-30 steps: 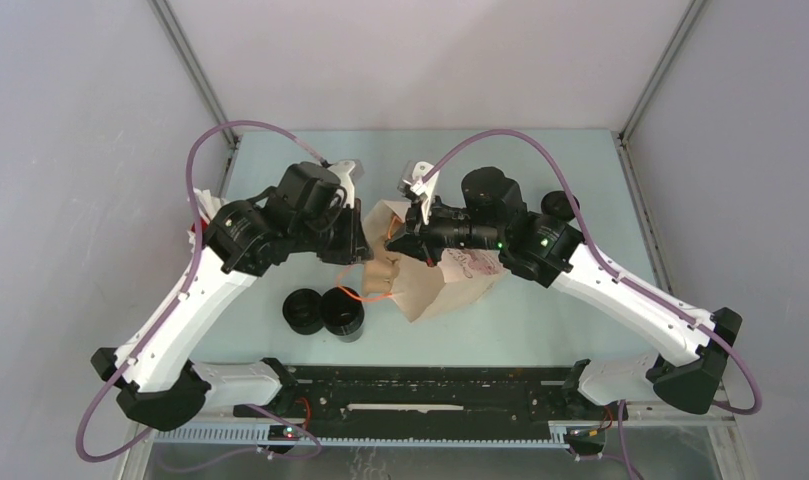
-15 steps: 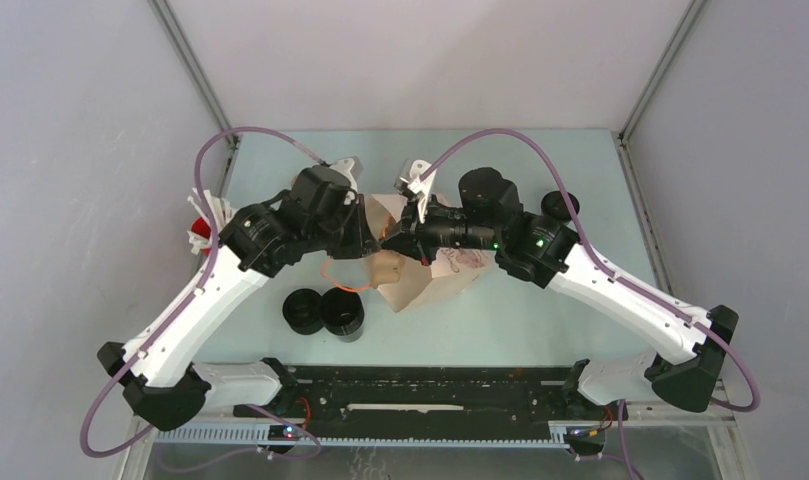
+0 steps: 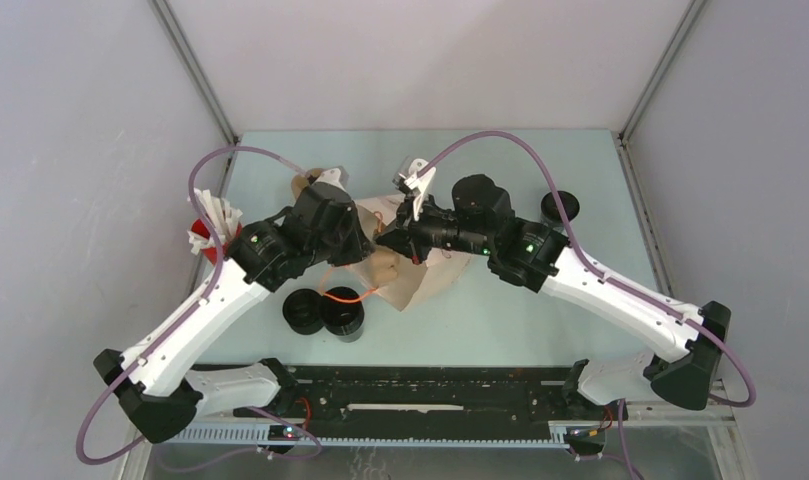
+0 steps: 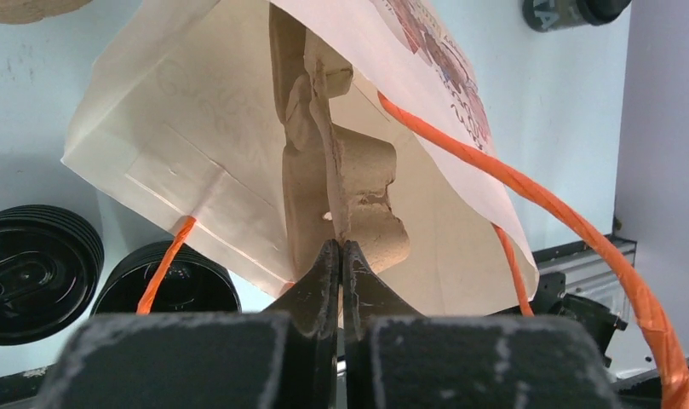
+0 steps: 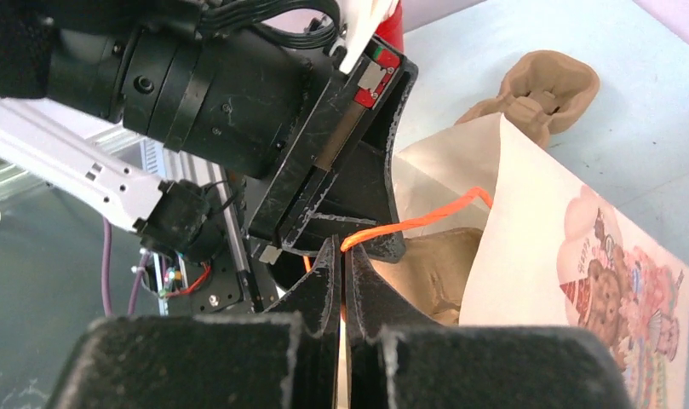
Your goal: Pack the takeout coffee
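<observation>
1. Over the middle of the table (image 3: 540,160), seen from the top camera, both arms meet at a tan paper bag (image 3: 432,285). Its mouth faces the left arm.
   - The left gripper (image 3: 368,250) and right gripper (image 3: 387,240) sit close together at that mouth. Their jaws are too small to read in this view.
   - Two black coffee cups stand touching on the table just in front of the bag: the first cup (image 3: 303,311) and the second cup (image 3: 342,313).
   - The third cup (image 3: 560,206) stands well apart at the far right, behind the right arm.
   - A red cup (image 3: 202,243) with white sticks is at the left edge.
2. From the left wrist, the left gripper (image 4: 341,249) is pinched tight on the thin edge of a pulp carrier (image 4: 358,183), which stands on edge inside the bag's mouth. The first cup (image 4: 34,273) and second cup (image 4: 175,290) show at lower left, outside the bag. The third cup (image 4: 571,10) is at the top right.
3. From the right wrist, the right gripper (image 5: 344,249) is closed on the bag's orange handle (image 5: 426,215). A loose pulp piece (image 5: 541,85) lies on the table beyond the bag.
</observation>
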